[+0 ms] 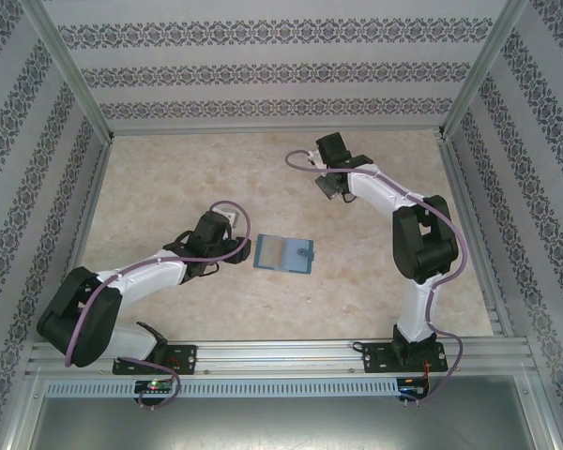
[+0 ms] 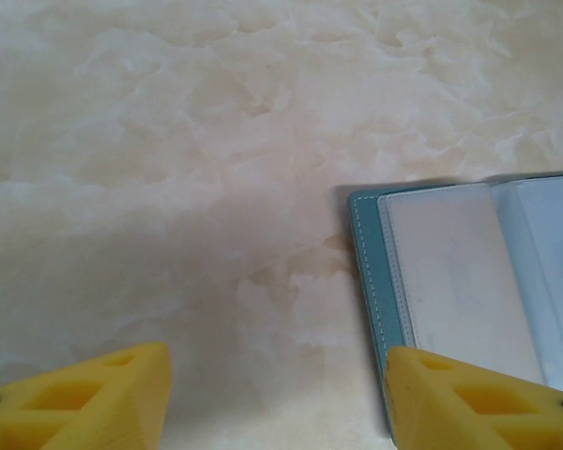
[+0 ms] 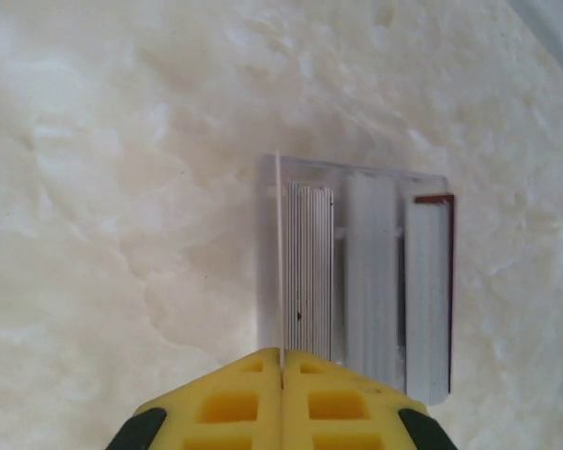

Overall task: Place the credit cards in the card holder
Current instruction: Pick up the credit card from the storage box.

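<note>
The teal card holder [image 1: 283, 253] lies open and flat in the middle of the table. My left gripper [image 1: 241, 246] sits just left of it. In the left wrist view this gripper [image 2: 277, 375] is open over bare table, and its right fingertip [image 2: 422, 384] overlaps the left edge of the card holder [image 2: 368, 272]. My right gripper [image 3: 281, 354] is shut on a thin credit card [image 3: 279, 253], seen edge-on as a pale line, so its colour is unclear. This card stands at the left side of the rack. A red credit card [image 3: 449, 272] sits in the rack's right slot.
The pale grey slotted rack [image 3: 371, 281] rests on the marble table top [image 1: 169, 178] at the back, under my right gripper [image 1: 331, 186]. Patterned walls and metal frame rails [image 1: 469, 202] enclose the table on three sides.
</note>
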Tool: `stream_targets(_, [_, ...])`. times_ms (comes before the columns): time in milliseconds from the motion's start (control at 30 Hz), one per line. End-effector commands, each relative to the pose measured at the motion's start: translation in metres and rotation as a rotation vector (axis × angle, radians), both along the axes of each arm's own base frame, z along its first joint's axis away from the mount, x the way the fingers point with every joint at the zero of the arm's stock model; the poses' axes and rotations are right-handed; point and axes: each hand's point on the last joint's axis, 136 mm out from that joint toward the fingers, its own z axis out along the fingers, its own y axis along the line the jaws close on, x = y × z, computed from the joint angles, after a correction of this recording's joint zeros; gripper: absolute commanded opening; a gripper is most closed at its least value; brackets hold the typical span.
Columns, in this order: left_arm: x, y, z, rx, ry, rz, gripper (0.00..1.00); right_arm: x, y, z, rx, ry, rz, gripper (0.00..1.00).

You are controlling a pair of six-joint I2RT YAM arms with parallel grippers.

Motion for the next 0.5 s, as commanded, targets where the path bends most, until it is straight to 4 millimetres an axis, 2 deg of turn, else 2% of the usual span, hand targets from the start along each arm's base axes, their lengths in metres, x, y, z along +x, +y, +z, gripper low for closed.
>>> stream_targets(0, [0.002,-0.008,0.004,-0.008,0.009,-0.02,0.59,-0.006,0.006,0.024,0.051,-0.018,0.011,0.0])
stream_targets(167, [-0.001,-0.015,0.005,-0.049,0.01,-0.045,0.5,-0.02,0.04,0.067,0.306,0.046,0.022,0.0])
stream_targets(300, [-0.004,-0.029,0.007,-0.13,0.03,-0.081,0.49,-0.044,0.063,0.102,0.526,0.08,0.034,0.0])
stream_targets(400, [-0.003,-0.028,0.006,-0.128,0.032,-0.075,0.49,-0.067,0.071,0.112,0.639,0.108,0.034,0.0])
stream_targets(467, [-0.003,-0.029,0.004,-0.136,0.038,-0.073,0.49,-0.081,0.063,0.11,0.644,0.106,0.004,0.0])
